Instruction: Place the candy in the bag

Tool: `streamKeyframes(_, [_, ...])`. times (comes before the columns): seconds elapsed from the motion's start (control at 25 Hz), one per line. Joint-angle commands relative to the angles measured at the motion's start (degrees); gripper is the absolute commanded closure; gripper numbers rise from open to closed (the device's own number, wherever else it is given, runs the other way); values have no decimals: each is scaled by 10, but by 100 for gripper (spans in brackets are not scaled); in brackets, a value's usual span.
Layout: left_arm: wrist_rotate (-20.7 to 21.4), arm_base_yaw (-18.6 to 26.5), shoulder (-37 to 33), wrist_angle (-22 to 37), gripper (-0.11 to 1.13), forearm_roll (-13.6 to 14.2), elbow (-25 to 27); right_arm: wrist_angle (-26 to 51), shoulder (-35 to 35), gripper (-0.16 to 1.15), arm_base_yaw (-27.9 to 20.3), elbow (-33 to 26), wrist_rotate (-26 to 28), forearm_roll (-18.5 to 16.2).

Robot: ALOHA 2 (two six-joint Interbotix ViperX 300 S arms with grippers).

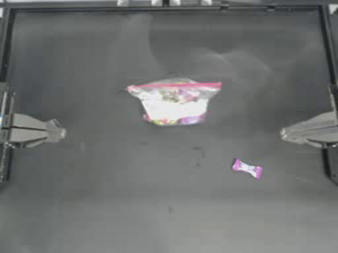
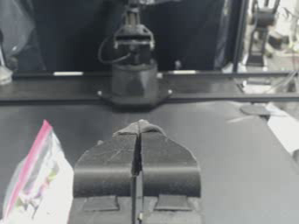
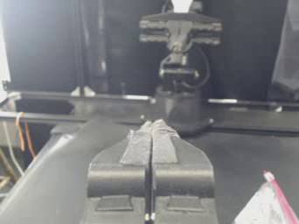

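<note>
The bag [image 1: 174, 101] lies near the table's middle in the top view, clear plastic with a pink strip along its far edge and colourful contents inside; part of the bag [image 2: 35, 183] and a corner of the bag [image 3: 265, 201] show in the wrist views. The candy [image 1: 247, 168], a small pink-ended sweet with a pale middle, lies alone on the table nearer the front right. My left gripper [image 1: 58, 132] is parked at the left edge, shut and empty. My right gripper [image 1: 285, 132] is parked at the right edge, shut and empty.
The dark table [image 1: 99, 197] is bounded by a raised frame along the back and sides. Each wrist view looks across at the opposite arm's base beyond the table rail.
</note>
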State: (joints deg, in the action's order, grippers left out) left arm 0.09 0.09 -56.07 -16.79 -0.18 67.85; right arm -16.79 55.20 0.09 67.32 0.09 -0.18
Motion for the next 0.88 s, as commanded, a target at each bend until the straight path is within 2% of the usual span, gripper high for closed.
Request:
streamKeyframes(0.04, [12, -3, -3, -7, 105, 9, 6, -14, 1, 105, 2, 1, 4, 4])
streamKeyframes(0.2, [27, -5, -7, -9, 95, 9, 4, -39, 2, 91, 3, 3, 0, 9])
streamKeyframes(0.4, [26, -5, -7, -9, 95, 8, 5, -40, 2, 91, 4, 4, -3, 5])
streamKeyframes(0.52, [25, -4, -4, -9, 87, 6, 4, -40, -4, 84, 4, 5, -4, -3])
streamKeyframes(0.6, [25, -4, 0, -8, 69, 5, 2, -45, -4, 71, 4, 8, -2, -10])
streamKeyframes(0.8, [22, -4, 23, -4, 12, 4, -10, -47, -4, 15, 4, 8, -1, -8])
streamKeyframes(0.88, [23, 0, 37, -1, -4, -3, -16, -47, -4, -3, 4, 7, -1, -6])
